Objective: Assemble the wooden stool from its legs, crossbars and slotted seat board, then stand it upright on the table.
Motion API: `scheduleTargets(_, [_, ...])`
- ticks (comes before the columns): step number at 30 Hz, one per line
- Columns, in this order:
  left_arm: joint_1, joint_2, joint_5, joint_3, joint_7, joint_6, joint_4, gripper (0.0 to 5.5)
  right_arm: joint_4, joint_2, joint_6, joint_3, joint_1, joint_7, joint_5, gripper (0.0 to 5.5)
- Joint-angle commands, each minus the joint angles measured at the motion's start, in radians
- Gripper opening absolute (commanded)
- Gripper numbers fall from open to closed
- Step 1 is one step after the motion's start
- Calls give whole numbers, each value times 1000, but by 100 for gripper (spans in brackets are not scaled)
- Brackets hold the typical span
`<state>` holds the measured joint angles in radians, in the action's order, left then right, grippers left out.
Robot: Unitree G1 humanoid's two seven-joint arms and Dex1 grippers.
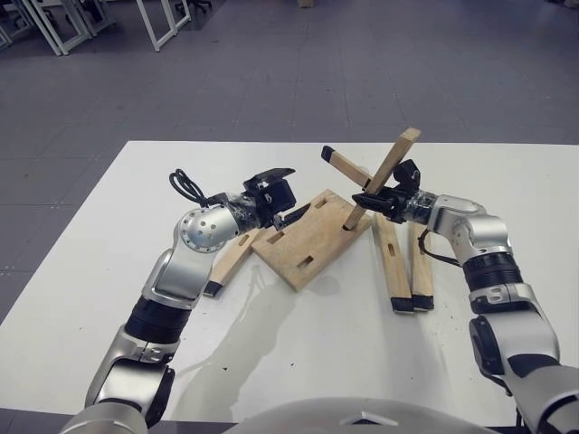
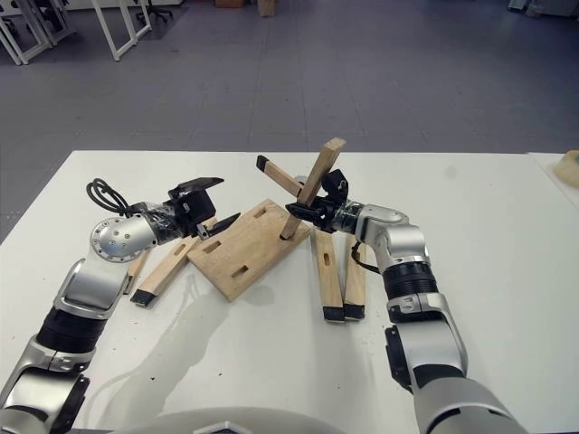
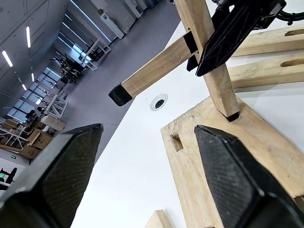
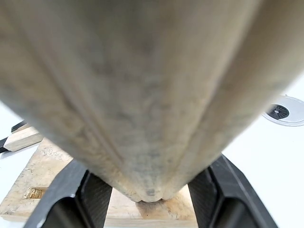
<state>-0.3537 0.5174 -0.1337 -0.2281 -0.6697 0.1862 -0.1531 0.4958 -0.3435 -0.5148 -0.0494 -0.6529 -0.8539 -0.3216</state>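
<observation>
While the right gripper point(image 1: 369, 201) was clamped on a leg point(image 1: 395, 161), that leg stood tilted, its lower end in a slot at the right corner of the seat board point(image 1: 312, 244) and its upper end leaning up and to the right; the right wrist view had the leg pinched between both fingers, with the board just below.
Seat board lay flat on the white tabletop point(image 1: 109, 271), turned diagonally, between the two arms; more slots showed on its top face.
Left gripper point(image 1: 283, 197) had its fingers spread wide apart, nothing between them; it hovered at the board's left corner, pointed toward the held leg; couldn't tell if the lower finger touched the board.
A black-tipped crossbar ended at the held leg; couldn't tell whether they were joined.
Two more pieces point(image 1: 391, 262) lay side by side on the tabletop just right of the board, under the right forearm; another wooden piece point(image 1: 233, 258) lay just left of the board, under the left arm.
</observation>
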Motion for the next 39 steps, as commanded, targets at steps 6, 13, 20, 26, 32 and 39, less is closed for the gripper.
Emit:
scheduleTargets(6, [29,13,-18,-9,1,-27,39,357,-159,-19,-131,16,64,12,-22,342])
scheduleTargets(13, [44,8,-26,-5,14,-25,40,357,-530,-192,-314,82,271,98,-16,399])
scheduleTargets(20, [54,33,-98,-38,21,-7,82,357,-620,-143,-333,439,-72,367,-182,399])
scheduleTargets(26, [57,40,-171,-106,-1,3,133,357,-522,18,-247,329,-246,440,-206,399])
scheduleTargets(32, [70,31,-161,-120,-13,15,118,357,-313,79,-108,246,-296,431,-145,399])
scheduleTargets(39, [80,28,-156,-116,-11,20,113,357,-371,75,91,389,-466,385,-281,399])
